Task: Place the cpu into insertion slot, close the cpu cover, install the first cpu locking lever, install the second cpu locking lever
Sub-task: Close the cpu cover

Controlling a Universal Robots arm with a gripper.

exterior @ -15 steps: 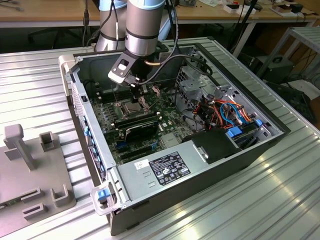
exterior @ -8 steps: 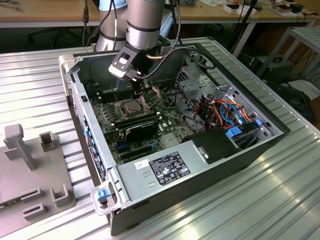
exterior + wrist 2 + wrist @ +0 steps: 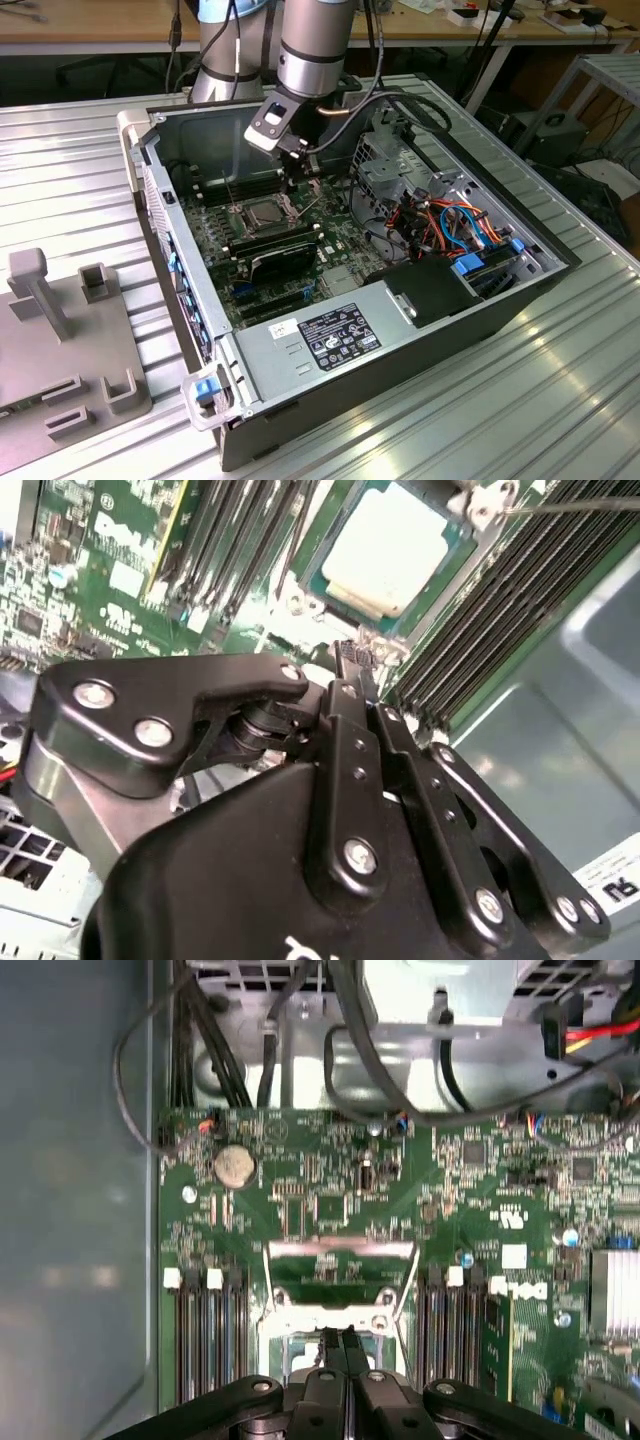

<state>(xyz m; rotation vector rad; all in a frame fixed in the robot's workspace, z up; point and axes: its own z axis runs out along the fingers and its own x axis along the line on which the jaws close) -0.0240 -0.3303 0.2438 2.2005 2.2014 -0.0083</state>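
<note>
Since the cpu already lies flat in the slot, silvery top up, I judge the first step done and the cover step in hand. In the first wrist view the cover stands raised off its hinge, with green board showing through its window, so it is not yet closed. My gripper hangs low over the board, jaws clenched together on nothing. Their tips are just beside the slot's edge, between the cpu on one side and the raised cover on the other. I cannot tell whether they touch the hinge. In the exterior view the arm comes down just to that view's right of the cpu.

As I read it, shutting the cover calls for a push on the frame's free edge so that it swings down over the cpu, with the tips kept off the chip's top. One lever, a thin wire, lies past the slot's far corner and looks unlatched. It must be clear of the frame's path.

Memory slots run close along both sides of the slot, leaving little room sideways. A bundle of cables fills the case toward the exterior view's right, well apart from the work. The case rests on a ribbed table, with a grey fixture at that view's left.
</note>
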